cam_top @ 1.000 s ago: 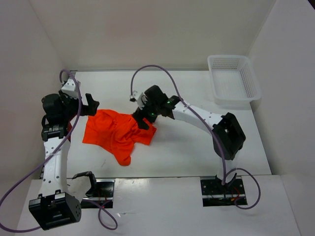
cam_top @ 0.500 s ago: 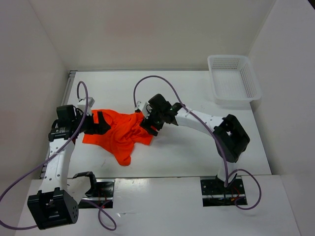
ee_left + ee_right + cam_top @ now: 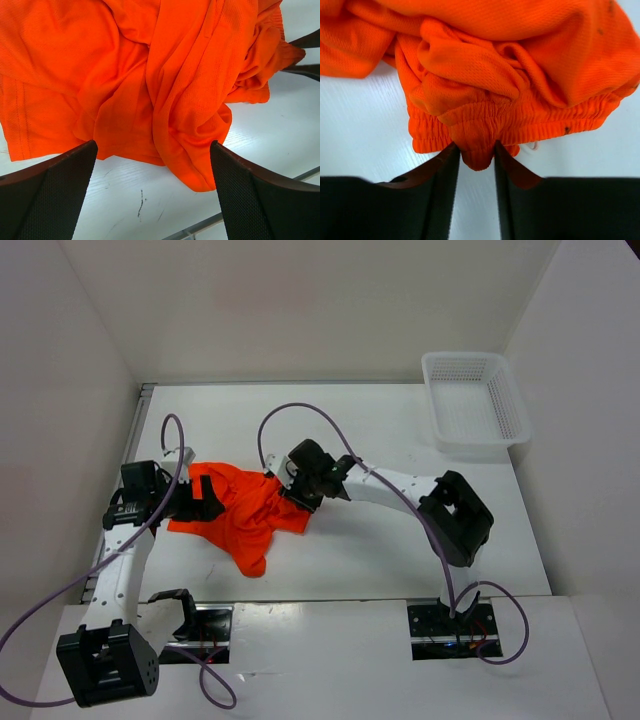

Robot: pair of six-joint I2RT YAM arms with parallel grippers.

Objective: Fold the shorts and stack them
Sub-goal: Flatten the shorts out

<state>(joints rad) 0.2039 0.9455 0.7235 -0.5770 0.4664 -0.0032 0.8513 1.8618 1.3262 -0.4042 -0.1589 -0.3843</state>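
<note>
I see the shorts (image 3: 238,518) lying crumpled on the white table (image 3: 400,540), left of centre, between my two arms, with one leg trailing toward the near edge. My right gripper (image 3: 475,156) sits at the right-hand edge of the cloth. Its jaws are pinched together on a bunched fold of the elastic waistband, which bulges out between the fingers (image 3: 442,170) just above the tabletop. My left gripper (image 3: 152,146) hangs over the left side of the shorts with its jaws wide apart and nothing between them; wrinkled fabric and a hemmed edge fill the view beneath it. A white mesh basket (image 3: 475,405) stands at the far right corner, well apart from the cloth.
</note>
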